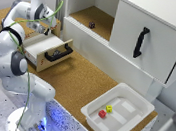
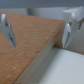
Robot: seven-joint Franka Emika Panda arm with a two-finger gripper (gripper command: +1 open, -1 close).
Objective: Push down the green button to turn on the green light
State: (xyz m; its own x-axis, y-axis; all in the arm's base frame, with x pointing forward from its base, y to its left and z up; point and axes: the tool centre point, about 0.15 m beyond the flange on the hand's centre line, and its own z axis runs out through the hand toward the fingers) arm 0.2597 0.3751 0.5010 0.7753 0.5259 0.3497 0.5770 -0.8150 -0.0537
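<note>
My gripper was spread wide and held nothing, poised over the edge of the cork surface. I could find no green button in either view. I judged I should close the fingers first and press straight down, gently.

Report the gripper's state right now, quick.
Gripper: open, fingers spread wide apart, holding nothing; it hangs over the edge of the cork surface.
</note>
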